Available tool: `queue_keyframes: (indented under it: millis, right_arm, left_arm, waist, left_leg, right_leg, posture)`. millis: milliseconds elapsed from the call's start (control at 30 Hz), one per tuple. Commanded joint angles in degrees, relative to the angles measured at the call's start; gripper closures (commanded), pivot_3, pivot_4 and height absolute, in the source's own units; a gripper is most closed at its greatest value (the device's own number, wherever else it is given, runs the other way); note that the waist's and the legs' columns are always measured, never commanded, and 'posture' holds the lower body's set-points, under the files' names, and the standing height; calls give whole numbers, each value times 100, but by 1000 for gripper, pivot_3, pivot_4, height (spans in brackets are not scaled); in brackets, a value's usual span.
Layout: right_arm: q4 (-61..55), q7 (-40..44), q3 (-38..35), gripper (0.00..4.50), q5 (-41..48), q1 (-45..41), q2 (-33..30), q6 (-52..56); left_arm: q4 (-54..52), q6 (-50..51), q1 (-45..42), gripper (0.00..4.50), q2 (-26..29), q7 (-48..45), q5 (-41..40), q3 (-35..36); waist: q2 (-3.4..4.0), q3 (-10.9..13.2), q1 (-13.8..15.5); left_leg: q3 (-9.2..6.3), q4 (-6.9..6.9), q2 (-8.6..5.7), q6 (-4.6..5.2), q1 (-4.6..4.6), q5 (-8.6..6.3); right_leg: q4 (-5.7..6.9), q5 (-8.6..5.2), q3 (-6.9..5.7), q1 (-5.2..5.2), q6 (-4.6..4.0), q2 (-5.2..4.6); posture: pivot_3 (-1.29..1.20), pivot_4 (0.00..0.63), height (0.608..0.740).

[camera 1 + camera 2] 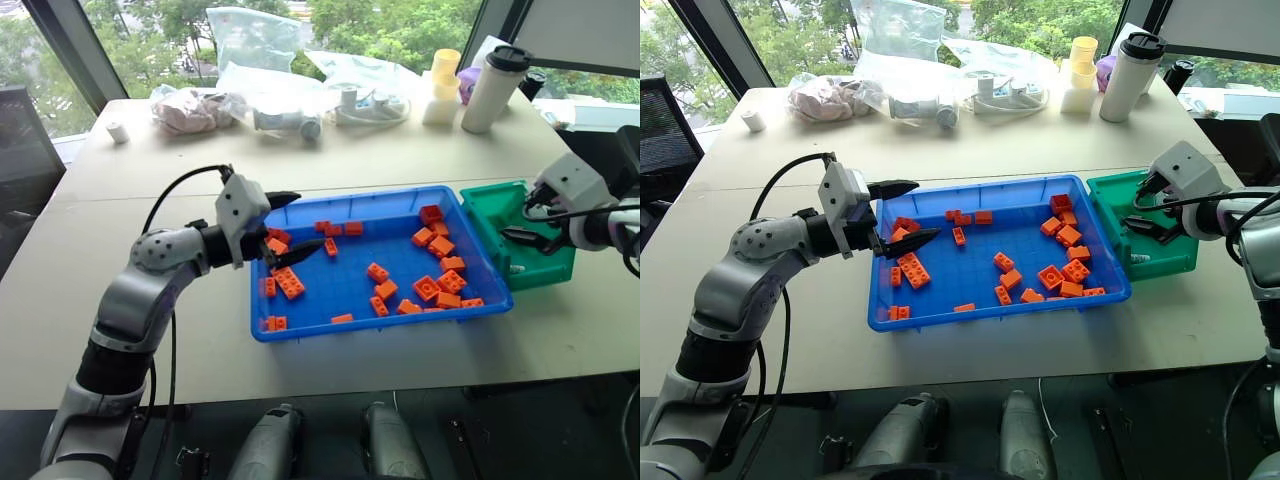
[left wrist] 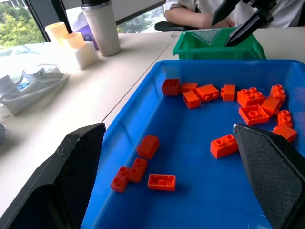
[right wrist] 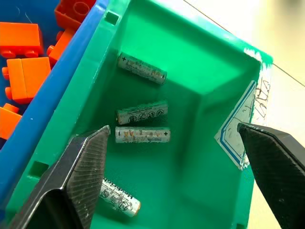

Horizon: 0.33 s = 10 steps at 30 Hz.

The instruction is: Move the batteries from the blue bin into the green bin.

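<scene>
Right claw [image 1: 532, 226]: hangs over the green bin [image 1: 490, 205] with its two fingers spread wide and nothing between them.

Left claw [image 1: 902, 213]: pokes over the far-left corner of the blue bin [image 1: 990, 312], fingers apart, holding nothing.

Batteries [image 3: 142, 134]: four silver-grey cells lie loose on the floor of the green bin. Two sit close together in the middle, one lies toward the blue-bin side and one at the near end, partly behind a claw finger.

Blue bin contents: orange bricks [image 1: 437, 243] are scattered over the floor and thickest toward the green-bin side. I can make out no battery among them, though one tucked behind a brick would be hard to spot.

Green bin position: pressed right against the blue bin's end wall on the worktop [image 1: 140, 215].

Task state: judged from this, the transfer looks done or nearly done.

Risk, stray cell: a battery hidden under the brick cluster could be missed if the bin is not checked from another angle.

Risk, wrong pick: the bricks are about as long as a battery, so a careless closing in the cluster could grab a brick.

Risk, nudged bin: the open fingers sit low over the green bin, so catching its rim could tip it and let the cells roll out of its sloped front.
</scene>
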Motion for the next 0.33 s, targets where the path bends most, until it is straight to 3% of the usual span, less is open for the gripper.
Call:
queue_keyframes:
  millis: [33,200,333]
  right_arm:
    - [-525,263,-410,11,308,-232,-152,-10]
    - [-1800,1031,-731,11,1262,60,-118,157]
    - [-2514,1143,-734,11,1748,320,-34,475]
  left_arm:
    - [-305,41,32,0,93,-36,-139,167]
    - [-449,174,113,0,274,-73,-288,309]
    - [-474,292,147,0,477,-181,-390,400]
  waist:
    - [0,0,-3]
    - [-1,0,-15]
    - [-2,1,3]
  left_leg:
    - [-1,0,1,0,0,0]
    - [-3,-2,6,16,1,-9]
    - [-6,2,3,23,0,-14]
  right_leg:
    - [0,0,0,0,0,0]
    - [0,0,0,-1,0,5]
    - [-2,0,-4,4,0,2]
  posture:
    - [0,150,740]
    - [0,150,740]
    - [0,150,740]
